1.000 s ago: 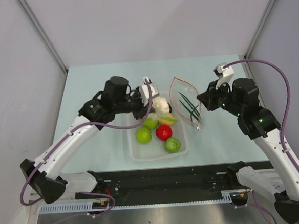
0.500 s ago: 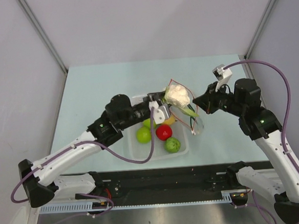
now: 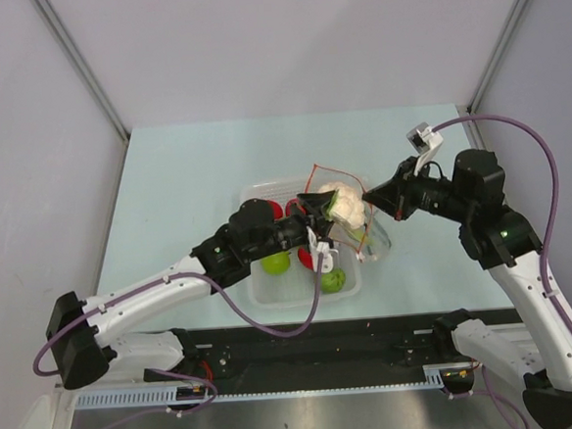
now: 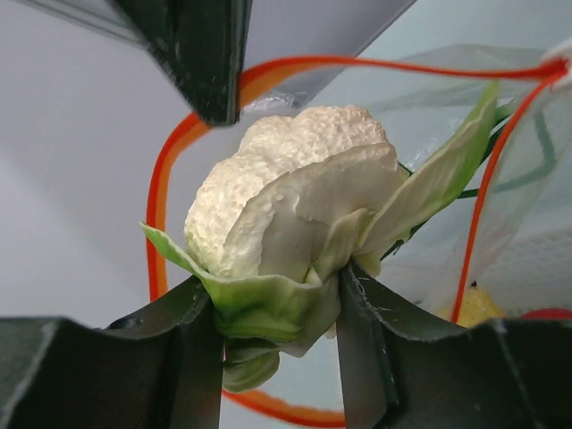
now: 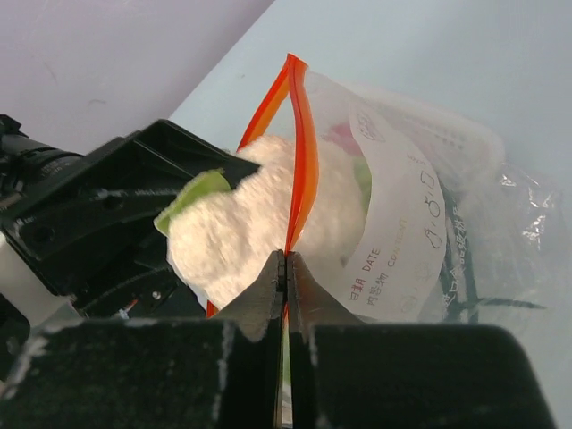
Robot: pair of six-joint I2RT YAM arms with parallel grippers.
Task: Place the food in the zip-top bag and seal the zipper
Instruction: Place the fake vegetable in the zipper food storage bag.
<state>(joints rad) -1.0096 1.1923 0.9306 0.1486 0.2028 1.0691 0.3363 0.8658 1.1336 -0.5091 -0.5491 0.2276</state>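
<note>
Just hauled the cauliflower [image 4: 295,206] from the basket [image 3: 292,300] into the bag [image 5: 402,223] mouth. Still pinching its leafy base with the left fingers [image 4: 179,357], holding the zipper [image 5: 304,152] in the closed right fingers [image 5: 250,357]. Probably time to let go, then more fruit [image 3: 332,280].

The setting is a robotics laboratory test cell, not a home or a shop. A pale blue-green tabletop [image 3: 185,172] is enclosed on three sides by plain grey panels [image 3: 284,48], joined at the rear corners by bare metal posts [image 3: 79,62]. Two white-and-black manipulator arms, left arm [image 3: 144,293] and right arm [image 3: 526,276], rise from a black mounting rail [image 3: 315,345] at the near edge. Exposed purple cables [image 3: 548,172] loop from each arm. A white toothed strip [image 3: 279,392] and a brushed metal sheet [image 3: 281,426] run below the rail. The produce is imitation, for example a toy cauliflower [image 3: 344,203].
</note>
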